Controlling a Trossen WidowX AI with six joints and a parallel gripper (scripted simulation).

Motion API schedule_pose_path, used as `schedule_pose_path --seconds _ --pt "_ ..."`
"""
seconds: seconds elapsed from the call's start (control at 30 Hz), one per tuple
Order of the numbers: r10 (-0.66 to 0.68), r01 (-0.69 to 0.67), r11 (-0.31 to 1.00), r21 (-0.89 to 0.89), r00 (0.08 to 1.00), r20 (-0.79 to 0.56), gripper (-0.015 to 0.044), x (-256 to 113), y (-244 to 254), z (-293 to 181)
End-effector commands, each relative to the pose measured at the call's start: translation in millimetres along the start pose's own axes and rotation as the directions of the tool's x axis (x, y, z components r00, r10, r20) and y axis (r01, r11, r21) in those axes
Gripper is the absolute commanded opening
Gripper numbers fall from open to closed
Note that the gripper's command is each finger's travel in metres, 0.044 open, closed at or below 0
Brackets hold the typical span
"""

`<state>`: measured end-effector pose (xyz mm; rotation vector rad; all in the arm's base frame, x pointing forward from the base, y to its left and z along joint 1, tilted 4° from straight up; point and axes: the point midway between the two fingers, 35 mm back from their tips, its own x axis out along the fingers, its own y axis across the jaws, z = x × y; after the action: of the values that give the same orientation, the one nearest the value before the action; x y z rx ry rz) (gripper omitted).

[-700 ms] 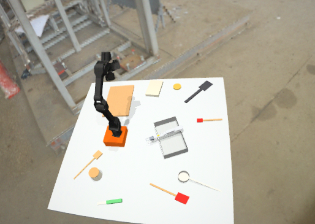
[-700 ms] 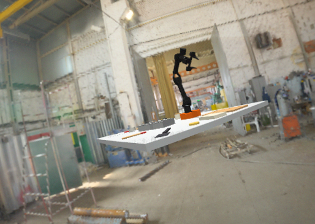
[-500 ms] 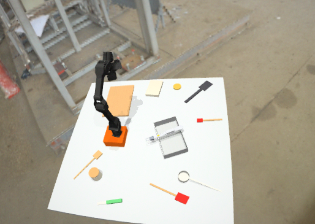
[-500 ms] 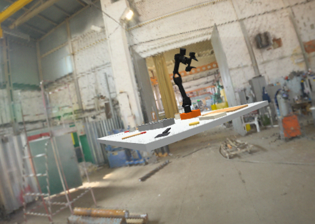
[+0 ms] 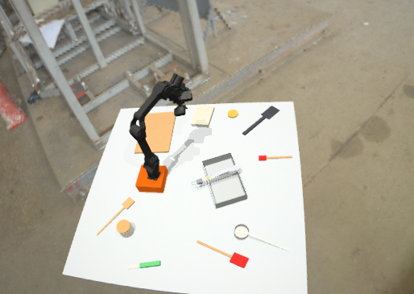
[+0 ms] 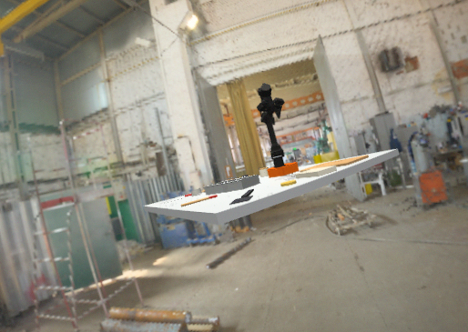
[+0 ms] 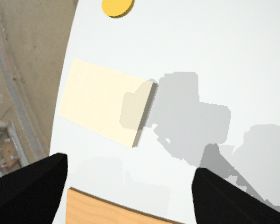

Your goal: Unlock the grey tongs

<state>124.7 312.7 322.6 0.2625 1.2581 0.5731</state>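
Observation:
The grey tongs lie across the roasting tin, their arms close together. One end reaches past the tin's left wall and the other past its right wall. A small yellow spot shows on them near the left wall. The wooden board lies flat at the table's back left, behind the arm's base. My gripper is partly open, with nothing between its fingers. It is high above the table, near the board and the cream block, well away from the tongs. The exterior view does not show the tongs clearly.
A cream block lies right of the board, then a yellow disc and a black spatula. A red-tipped tool lies right of the tin. A strainer and red spatula lie in front.

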Motion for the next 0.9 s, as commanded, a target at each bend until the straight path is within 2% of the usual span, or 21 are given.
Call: schedule_pose_path --seconds 0.0,0.23,0.5,0.77,0.87 --pt "-0.109 0.109 0.994 -0.005 0.993 0.044 0.0260 25 -30 27" --pt "-0.356 0.361 0.931 -0.055 0.930 0.089 0.0260 69 -107 74" --pt "-0.615 0.616 0.777 -0.128 0.787 0.054 0.0260 100 -215 106" --pt "-0.822 0.781 0.563 -0.270 0.562 -0.086 0.0260 108 -345 103" --pt "-0.835 0.788 0.545 -0.286 0.541 -0.102 0.0260 108 -357 101"
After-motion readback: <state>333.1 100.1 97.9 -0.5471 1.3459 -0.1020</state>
